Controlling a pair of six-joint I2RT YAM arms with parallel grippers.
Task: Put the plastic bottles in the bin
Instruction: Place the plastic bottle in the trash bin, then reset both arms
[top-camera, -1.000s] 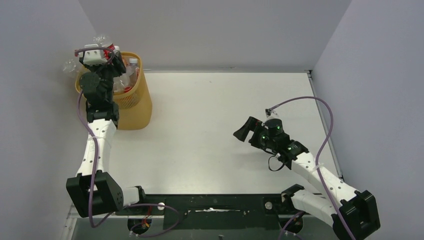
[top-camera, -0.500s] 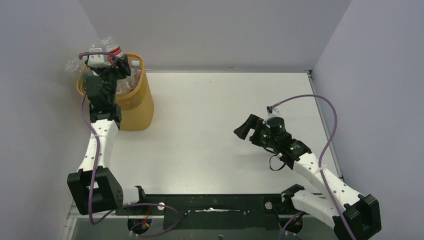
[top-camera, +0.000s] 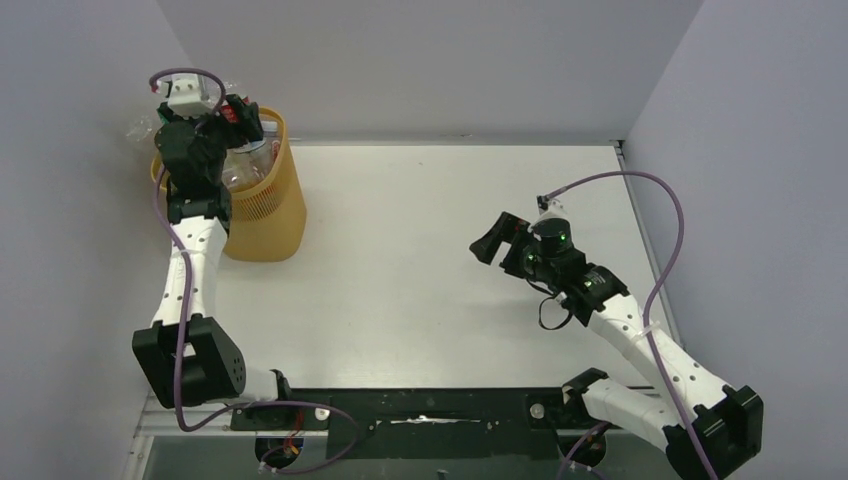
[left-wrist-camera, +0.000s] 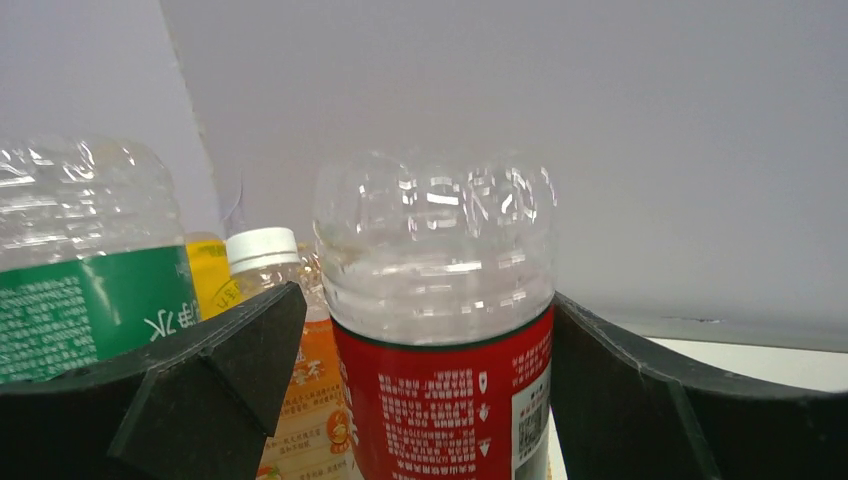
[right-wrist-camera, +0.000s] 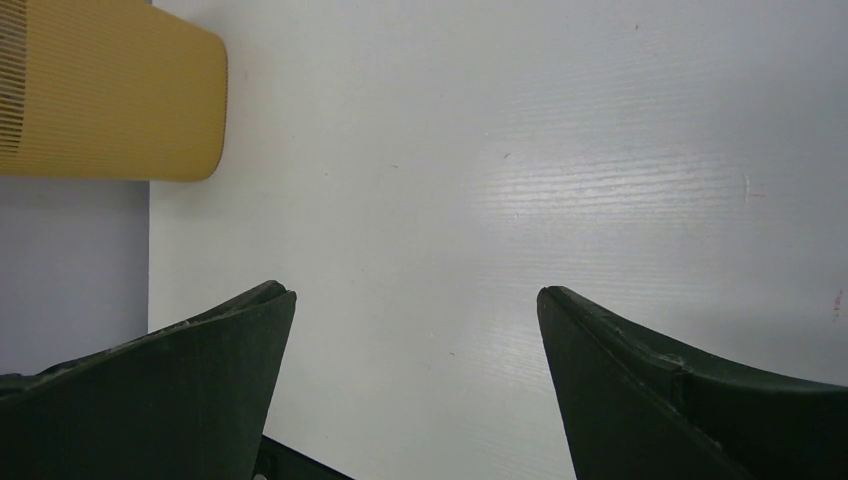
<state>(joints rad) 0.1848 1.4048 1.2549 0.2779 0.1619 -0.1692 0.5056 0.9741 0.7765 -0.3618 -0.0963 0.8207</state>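
Currently at the release step for one bottle, judging by layout. Finds left fingers (left-wrist-camera: 230, 350) parted either side of red-labelled bottle (left-wrist-camera: 440, 290), base up, with a sliver of gap on the frame-left side and near-contact on the frame-right side; no clamping evident. Locates that bottle inside bin (top-camera: 268, 210) at upper left of overhead frame, packed beside green-labelled bottle (left-wrist-camera: 80, 290) and white-capped orange bottle (left-wrist-camera: 262, 255). Sees no bottle lying on open desk (top-camera: 420, 230) in overhead view, so probably near end of task.

Next move, as judged: raise left fingers straight up, clear of the bottle bases, without snagging one or nudging the bin; then pull back toward frame bottom.

Pose: holds left arm (top-camera: 190, 270) stretched up along frame's left edge, wrist bent over bin rim. Holds right arm (top-camera: 620, 330) folded right of centre, low over bare desk, right fingers (right-wrist-camera: 200, 390) wide apart, gripping nothing.
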